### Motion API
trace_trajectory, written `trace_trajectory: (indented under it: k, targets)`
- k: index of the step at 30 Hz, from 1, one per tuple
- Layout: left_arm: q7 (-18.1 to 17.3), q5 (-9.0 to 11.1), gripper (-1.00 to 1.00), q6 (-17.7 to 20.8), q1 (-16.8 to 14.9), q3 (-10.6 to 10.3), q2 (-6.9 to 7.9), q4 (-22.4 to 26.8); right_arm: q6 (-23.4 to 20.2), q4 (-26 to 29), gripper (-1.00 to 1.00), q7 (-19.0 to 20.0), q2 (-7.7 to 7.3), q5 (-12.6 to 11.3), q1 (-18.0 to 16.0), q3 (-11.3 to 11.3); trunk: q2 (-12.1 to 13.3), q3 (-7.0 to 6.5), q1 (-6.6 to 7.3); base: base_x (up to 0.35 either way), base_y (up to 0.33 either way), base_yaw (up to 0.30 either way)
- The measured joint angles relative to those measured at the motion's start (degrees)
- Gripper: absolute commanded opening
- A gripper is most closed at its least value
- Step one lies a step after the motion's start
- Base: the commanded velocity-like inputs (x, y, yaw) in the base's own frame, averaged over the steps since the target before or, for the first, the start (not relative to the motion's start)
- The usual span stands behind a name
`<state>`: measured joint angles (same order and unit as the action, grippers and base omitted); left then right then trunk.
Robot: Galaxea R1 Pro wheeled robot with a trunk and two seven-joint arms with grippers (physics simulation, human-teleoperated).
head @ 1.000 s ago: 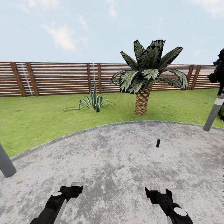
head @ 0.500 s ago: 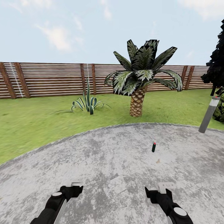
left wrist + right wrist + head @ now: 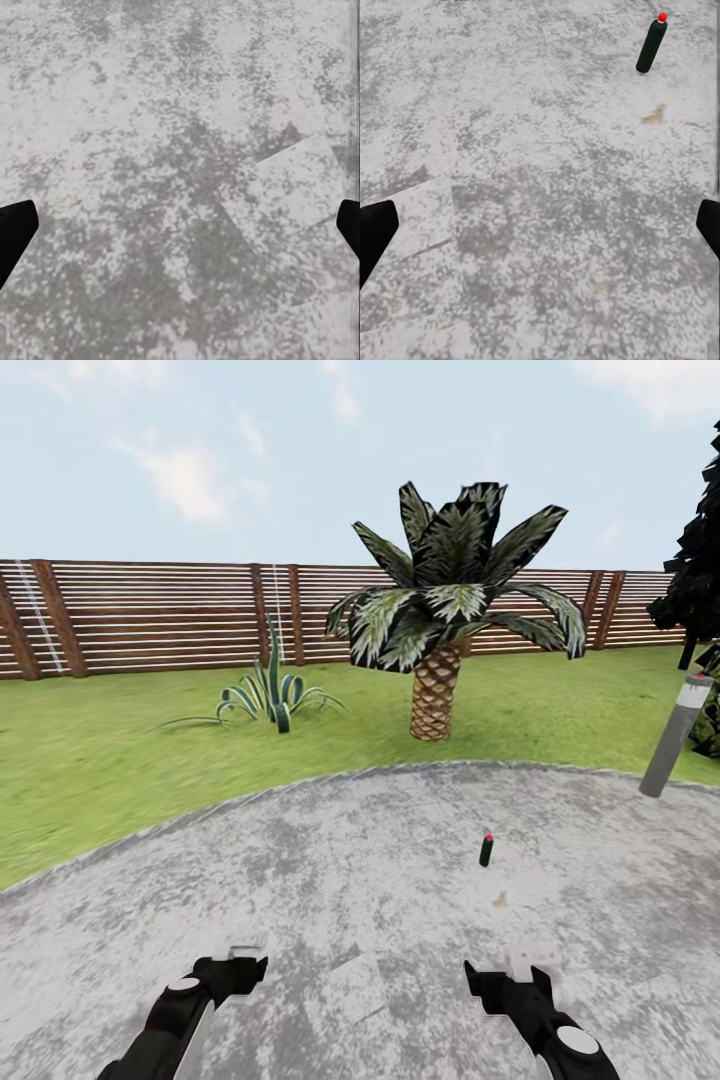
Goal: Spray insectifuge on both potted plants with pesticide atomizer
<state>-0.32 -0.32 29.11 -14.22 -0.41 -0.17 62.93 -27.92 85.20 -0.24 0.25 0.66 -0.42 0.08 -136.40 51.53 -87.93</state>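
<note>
The pesticide atomizer [image 3: 486,850] is too small in the head view for its label to be read. The dark tree [image 3: 696,575] is partly cut off by the frame's right edge. Only the tips of the fingers [image 3: 15,232] are seen in the wrist views.

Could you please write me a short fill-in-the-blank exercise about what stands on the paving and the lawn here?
1. The small dark bottle on the grey paving has a ____ cap.
2. The bottle stands ____, not tipped over.
3. The palm grows on the ____, in front of the wooden fence.
4. The fingers of both grippers are spread ____.

Missing words: red; upright; lawn; open
</note>
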Motion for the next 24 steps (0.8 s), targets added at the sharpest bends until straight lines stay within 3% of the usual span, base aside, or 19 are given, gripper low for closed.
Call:
trace_trajectory:
  k: [24]
  targets:
    - [0.0,0.0,1.0,0.06,0.0,0.04,0.0,0.01,0.0,0.0,1.0,0.0,0.01,0.13,0.0,0.0,0.0,0.0,-0.01,0.155,-0.27,0.0]
